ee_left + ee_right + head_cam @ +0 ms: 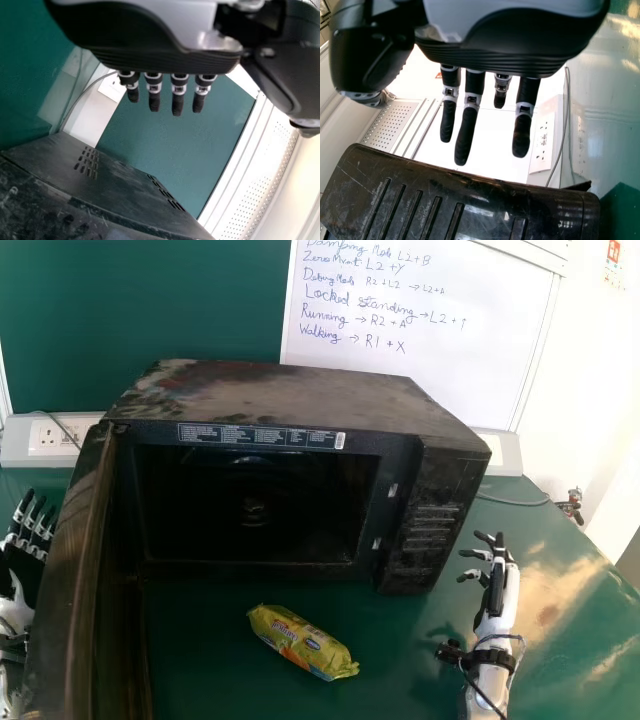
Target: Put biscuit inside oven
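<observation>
With door (72, 570) of microwave (290, 395) open, need to load biscuit packet (303, 642) from its front, left hand (22, 565) and right hand (506, 592) open beside it.

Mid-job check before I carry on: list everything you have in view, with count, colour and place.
biscuit packet: 1, yellow with blue and orange, on the table before the oven
oven: 1, black, on the table
oven door: 1, dark, open at the oven's left
table: 1, green, under the oven
whiteboard: 1, white with handwriting, behind the oven
green board: 1, green, behind the oven, left
socket panels: 2, white, left and right behind the oven
cable: 1, grey, right of the oven
left hand: 1, black and white, outside the door
right hand: 1, black and white, right of the oven
</observation>
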Available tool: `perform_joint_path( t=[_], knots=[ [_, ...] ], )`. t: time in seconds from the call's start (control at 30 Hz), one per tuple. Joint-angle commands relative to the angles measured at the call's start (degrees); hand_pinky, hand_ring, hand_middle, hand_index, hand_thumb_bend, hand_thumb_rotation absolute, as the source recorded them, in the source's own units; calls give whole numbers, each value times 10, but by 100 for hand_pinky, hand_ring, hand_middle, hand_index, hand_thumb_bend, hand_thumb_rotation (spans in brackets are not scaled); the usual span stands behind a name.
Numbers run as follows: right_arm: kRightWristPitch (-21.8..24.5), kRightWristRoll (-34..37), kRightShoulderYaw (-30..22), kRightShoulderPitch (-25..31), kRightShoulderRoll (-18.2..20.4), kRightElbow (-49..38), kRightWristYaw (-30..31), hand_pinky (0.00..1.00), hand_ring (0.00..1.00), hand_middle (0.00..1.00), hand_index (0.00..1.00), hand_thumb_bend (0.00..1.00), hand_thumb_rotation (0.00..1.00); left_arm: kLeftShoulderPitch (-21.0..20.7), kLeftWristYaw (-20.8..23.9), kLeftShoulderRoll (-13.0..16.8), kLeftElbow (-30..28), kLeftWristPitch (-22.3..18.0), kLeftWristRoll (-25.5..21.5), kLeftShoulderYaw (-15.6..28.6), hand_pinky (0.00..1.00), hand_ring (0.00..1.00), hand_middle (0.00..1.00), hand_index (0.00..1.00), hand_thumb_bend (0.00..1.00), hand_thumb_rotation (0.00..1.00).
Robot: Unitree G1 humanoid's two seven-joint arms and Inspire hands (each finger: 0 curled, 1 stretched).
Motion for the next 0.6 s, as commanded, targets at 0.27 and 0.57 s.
perform_joint_path(
  t=[0.27, 0.57],
  knots=[
    [-32, -21, 14, 45, 20, 21, -6, 24, 33, 43, 66, 72, 96, 21, -3, -23, 25, -1, -2, -2, 17, 48, 66, 84, 14, 0],
    [-83, -53, 37, 52, 9, 24, -13, 23, 31, 44, 66, 66, 94, 23, -1, -26, 19, 0, -2, -3, 12, 47, 67, 85, 13, 0]
  ],
)
